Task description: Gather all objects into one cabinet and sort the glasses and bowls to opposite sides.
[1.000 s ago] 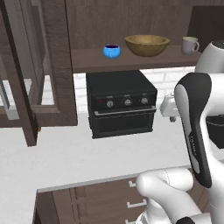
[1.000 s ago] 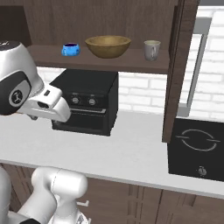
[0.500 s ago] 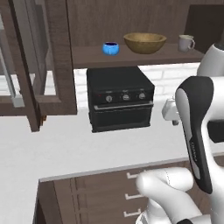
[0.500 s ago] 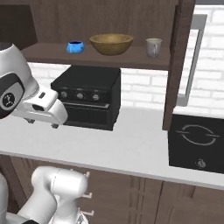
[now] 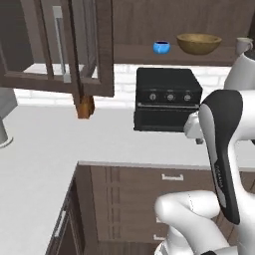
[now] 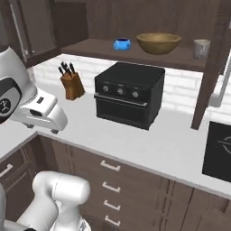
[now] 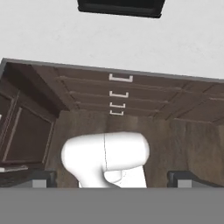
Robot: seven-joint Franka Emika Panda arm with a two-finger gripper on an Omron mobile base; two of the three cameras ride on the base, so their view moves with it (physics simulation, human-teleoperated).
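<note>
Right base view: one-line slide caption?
Small blue bowl, wide wooden bowl and pale mug line the dark cabinet shelf above a black oven.

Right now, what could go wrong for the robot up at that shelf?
The blue bowl, the wooden bowl and a mug sit in a row on the shelf, so reaching for one might knock another off. The open cabinet door sticks out, so the arm could bump it while swinging.

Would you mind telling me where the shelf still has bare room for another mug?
Bare shelf lies left of the blue bowl. A narrower gap sits between the wooden bowl and the mug. The two bowls stand close together.
</note>
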